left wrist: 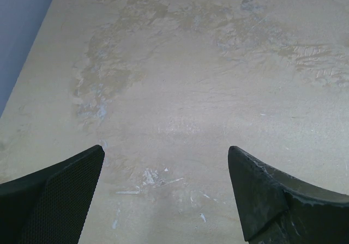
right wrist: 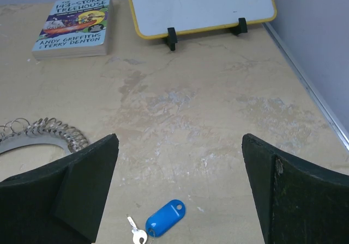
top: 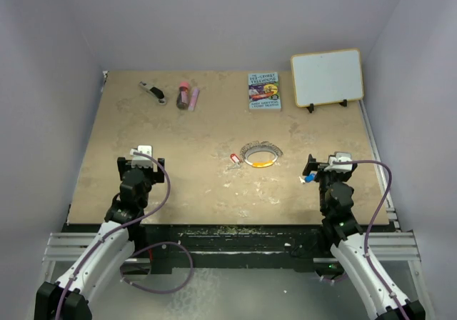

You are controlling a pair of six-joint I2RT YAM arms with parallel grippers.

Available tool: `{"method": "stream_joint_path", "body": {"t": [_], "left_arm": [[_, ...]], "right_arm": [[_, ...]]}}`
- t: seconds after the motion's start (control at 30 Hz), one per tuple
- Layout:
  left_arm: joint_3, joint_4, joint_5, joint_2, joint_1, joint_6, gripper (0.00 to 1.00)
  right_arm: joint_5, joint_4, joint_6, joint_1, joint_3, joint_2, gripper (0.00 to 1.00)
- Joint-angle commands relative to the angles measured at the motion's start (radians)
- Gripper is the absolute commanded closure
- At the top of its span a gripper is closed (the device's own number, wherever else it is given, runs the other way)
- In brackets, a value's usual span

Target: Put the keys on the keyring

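Right pincer, wide, over blue key

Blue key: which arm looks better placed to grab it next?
Right, probably. The right gripper hangs open directly over the blue key on the table. The left gripper, also open, is over at the other side, with only tabletop in its wrist view.

Mottled beige table, blue key, red key, silver-and-orange keyring, yellow-framed whiteboard.
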Motion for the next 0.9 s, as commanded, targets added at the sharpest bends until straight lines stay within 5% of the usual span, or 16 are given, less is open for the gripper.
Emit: {"method": "stream_joint_path", "body": {"t": [0.0, 0.63, 0.8, 0.87], "left_arm": [[-0.005, 0.047, 0.007, -0.005, 0.001, -0.011, 0.02], [0.007, 0.037, 0.075, -0.015, 0.002, 0.025, 0.02], [0.15, -0.045, 0.108, 0.014, 0.002, 0.059, 0.02], [0.246, -0.102, 0.217, 0.025, 0.002, 0.2, 0.02]], "right_arm": [[0.011, 0.038, -0.004, -0.002, -0.004, -0.019, 0.0], [0.01, 0.04, -0.004, -0.002, -0.003, -0.012, 0.0], [0.03, 0.003, -0.002, -0.002, 0.029, -0.026, 0.0], [0.093, -0.085, 0.01, -0.002, 0.128, 0.021, 0.01]]}}
